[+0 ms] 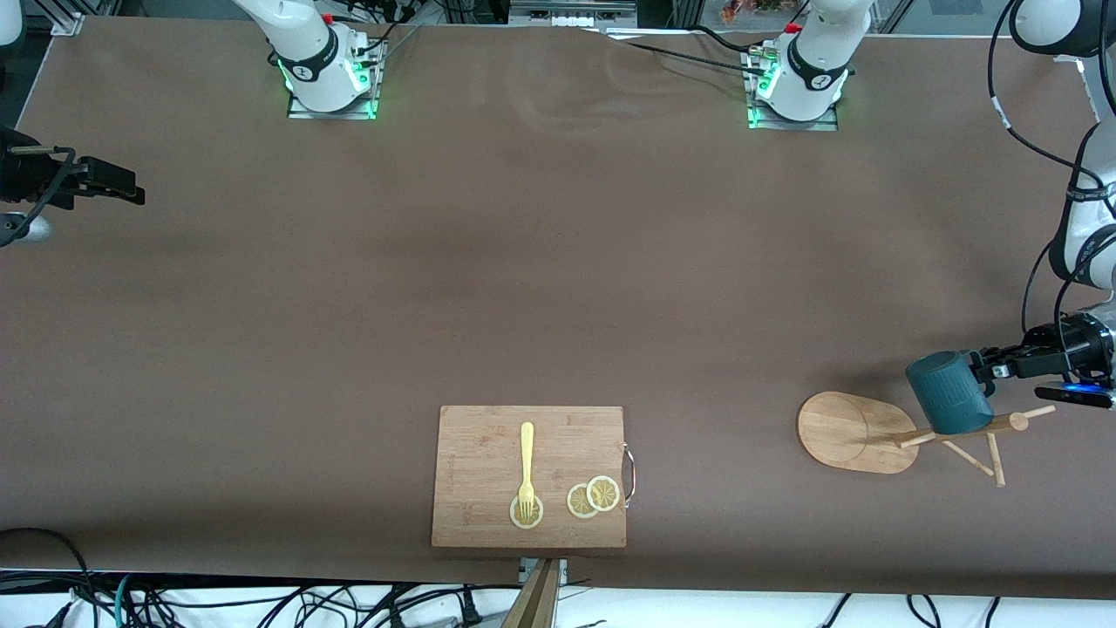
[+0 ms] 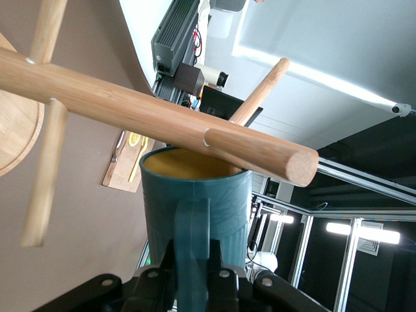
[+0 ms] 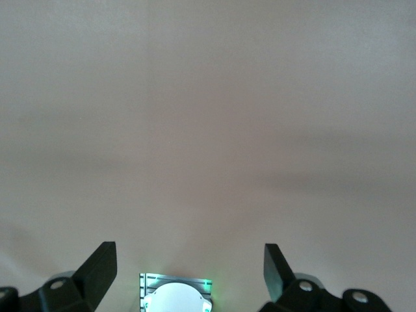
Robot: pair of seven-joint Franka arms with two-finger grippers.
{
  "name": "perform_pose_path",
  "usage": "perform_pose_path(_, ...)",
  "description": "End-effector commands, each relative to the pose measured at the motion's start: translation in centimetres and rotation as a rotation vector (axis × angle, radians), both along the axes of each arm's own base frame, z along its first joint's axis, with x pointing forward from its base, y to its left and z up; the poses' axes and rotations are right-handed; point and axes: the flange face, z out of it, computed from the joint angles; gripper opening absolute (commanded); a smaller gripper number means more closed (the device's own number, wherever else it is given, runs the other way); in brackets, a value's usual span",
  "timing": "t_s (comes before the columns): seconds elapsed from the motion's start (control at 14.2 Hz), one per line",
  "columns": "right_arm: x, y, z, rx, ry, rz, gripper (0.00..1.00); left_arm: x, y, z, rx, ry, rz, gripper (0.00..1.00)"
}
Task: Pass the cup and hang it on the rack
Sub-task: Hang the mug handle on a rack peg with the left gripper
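- Gripping the cup (image 1: 949,392) by its handle, the left pincer (image 1: 990,366) is clamped shut on it above the rack (image 1: 907,432), at the left arm's end of the worktop (image 1: 558,288).
- From the left wrist view, the cup's (image 2: 195,208) yellowish mouth sits against the pole of the rack (image 2: 149,117), with a peg rising past its rim.
- No writing or label can be read on the cup, the rack or anything else.
- The rack's oval base lies near the worktop's edge at the left arm's end, well apart from a cutting board (image 1: 529,476).
- That board, close to the worktop's front edge, carries a yellow fork (image 1: 527,468) and lemon slices (image 1: 594,496).
- Wide bare worktop stretches between the board and the arm bases.
- The right pincer (image 1: 118,183) waits over the right arm's end of the worktop, fingers spread wide and holding nothing (image 3: 188,266).
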Motion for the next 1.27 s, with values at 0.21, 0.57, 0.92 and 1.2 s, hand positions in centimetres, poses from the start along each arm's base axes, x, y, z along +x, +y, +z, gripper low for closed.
perform_pose_path(0.21, 0.0, -0.1, 0.5, 0.016, 0.002, -0.016, 1.00, 1.0, 0.9, 0.9, 0.026, -0.035, 0.020, 1.00)
perform_pose_path(0.57, 0.0, -0.1, 0.5, 0.016, 0.002, -0.016, 1.00, 0.1, 2.7, 1.2, 0.030, -0.039, 0.031, 1.00)
perform_pose_path(0.92, 0.0, -0.1, 0.5, 0.016, 0.003, -0.016, 1.00, -2.4, 6.2, 3.0, 0.174, -0.071, -0.084, 1.00)
perform_pose_path(1.2, 0.0, -0.1, 0.5, 0.016, 0.003, -0.016, 1.00, -4.1, 9.0, 8.8, 0.333, -0.097, -0.202, 1.00)
